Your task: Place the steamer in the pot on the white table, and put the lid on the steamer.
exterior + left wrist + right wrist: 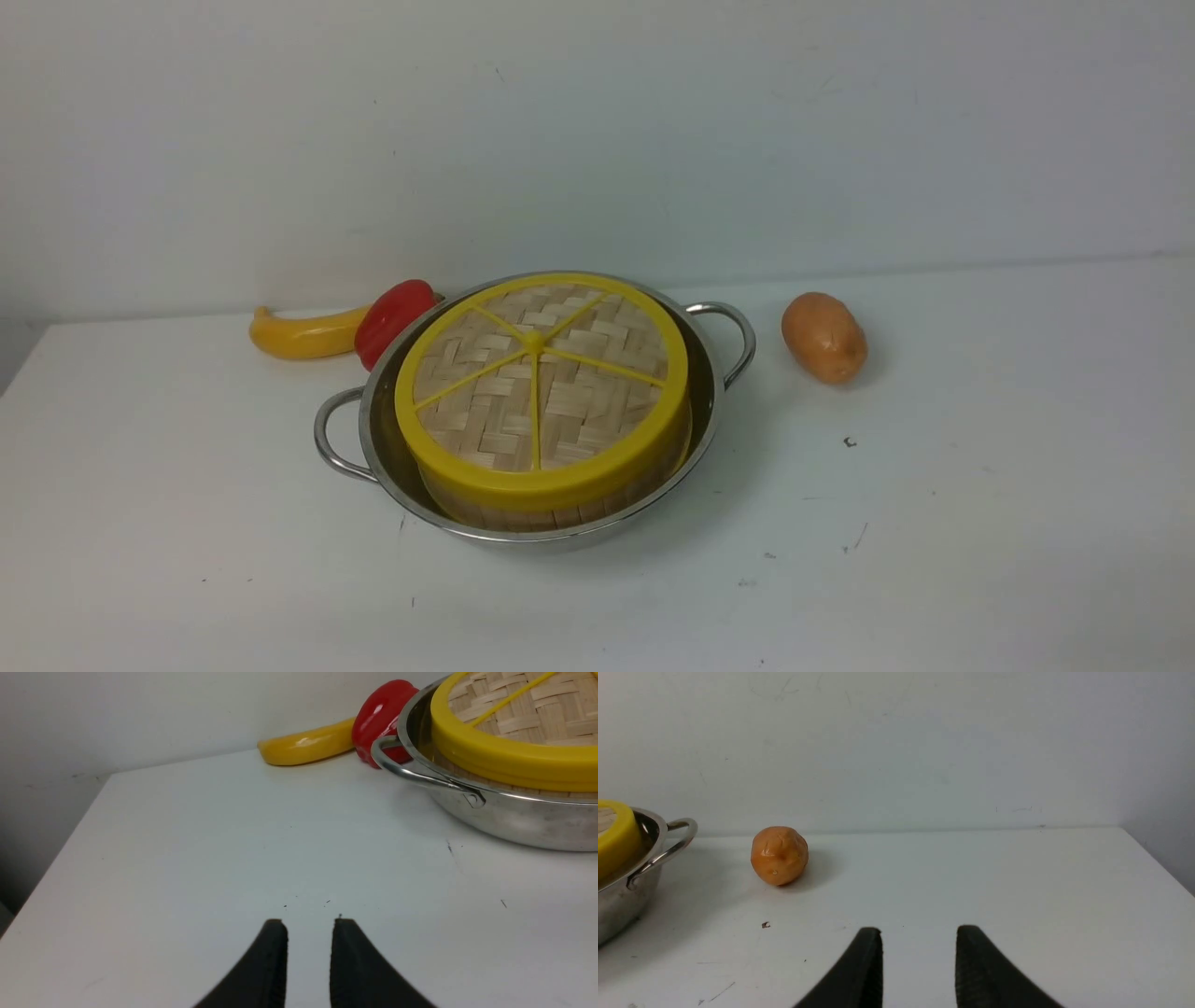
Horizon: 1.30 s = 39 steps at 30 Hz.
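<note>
Yellow-rimmed, round woven-bamboo lid (597, 401) caps the bamboo-walled steamer (523, 519) inside the shiny steel pot (579, 539), so both black-fingered grippers, left (309, 926) and right (919, 931), jaws parted and empty, should simply keep clear.

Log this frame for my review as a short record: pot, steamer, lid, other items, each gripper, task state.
pot: wide shiny stainless-steel pot, on the white tabletop
steamer: round bamboo steamer, inside the pot
lid: round woven-bamboo lid with yellow rim and spokes, on the steamer
other items: curved yellow item; shiny red pepper-like item; brown potato-like item
left gripper: open, holding nothing
right gripper: open, holding nothing
task state: looks complete
</note>
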Available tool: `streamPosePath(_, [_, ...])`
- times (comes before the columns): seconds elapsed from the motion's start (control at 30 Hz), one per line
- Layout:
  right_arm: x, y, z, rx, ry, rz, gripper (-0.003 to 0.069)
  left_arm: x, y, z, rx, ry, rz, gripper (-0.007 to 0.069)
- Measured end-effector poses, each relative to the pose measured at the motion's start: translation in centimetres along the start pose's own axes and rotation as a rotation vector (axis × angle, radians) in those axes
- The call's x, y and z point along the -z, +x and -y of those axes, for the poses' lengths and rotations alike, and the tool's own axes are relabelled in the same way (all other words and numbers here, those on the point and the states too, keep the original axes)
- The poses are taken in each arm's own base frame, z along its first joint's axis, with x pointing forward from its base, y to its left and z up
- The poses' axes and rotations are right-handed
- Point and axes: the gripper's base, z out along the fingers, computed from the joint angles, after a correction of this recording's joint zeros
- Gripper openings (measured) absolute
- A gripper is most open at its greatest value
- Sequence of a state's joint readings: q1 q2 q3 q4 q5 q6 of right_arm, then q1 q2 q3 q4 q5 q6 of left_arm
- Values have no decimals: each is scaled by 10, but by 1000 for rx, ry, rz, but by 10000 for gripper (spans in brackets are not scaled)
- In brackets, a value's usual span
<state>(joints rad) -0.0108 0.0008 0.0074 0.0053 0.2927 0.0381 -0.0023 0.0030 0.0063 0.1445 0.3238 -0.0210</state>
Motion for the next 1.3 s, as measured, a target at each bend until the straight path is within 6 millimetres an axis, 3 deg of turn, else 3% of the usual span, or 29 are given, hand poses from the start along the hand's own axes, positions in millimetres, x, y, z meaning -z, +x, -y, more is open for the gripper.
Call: streamPosePath(1.3, [0, 0, 0, 0, 0, -1, 248, 0, 0, 0, 0, 0, 0, 157])
